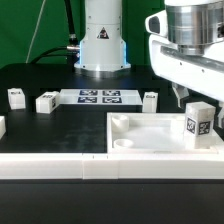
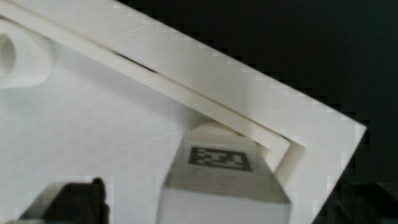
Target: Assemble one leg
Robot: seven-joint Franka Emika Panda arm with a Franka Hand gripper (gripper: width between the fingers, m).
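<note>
A white leg (image 1: 198, 122) with a black-and-white tag stands upright at the corner of the large white tray-like piece (image 1: 150, 132) on the exterior view's right. My gripper (image 1: 195, 102) hangs right above it. In the wrist view the leg (image 2: 222, 165) fills the middle, close against the piece's raised rim (image 2: 214, 85). My gripper (image 2: 222, 208) straddles the leg. One dark finger (image 2: 71, 200) stands clearly apart from the leg's side, so the jaws look open and not closed on it.
Four more white legs stand on the black table, three (image 1: 16, 97) (image 1: 46, 102) at the exterior view's left and one (image 1: 150, 101) near the middle. The marker board (image 1: 99, 97) lies behind the piece. The arm's base (image 1: 100, 45) stands at the back.
</note>
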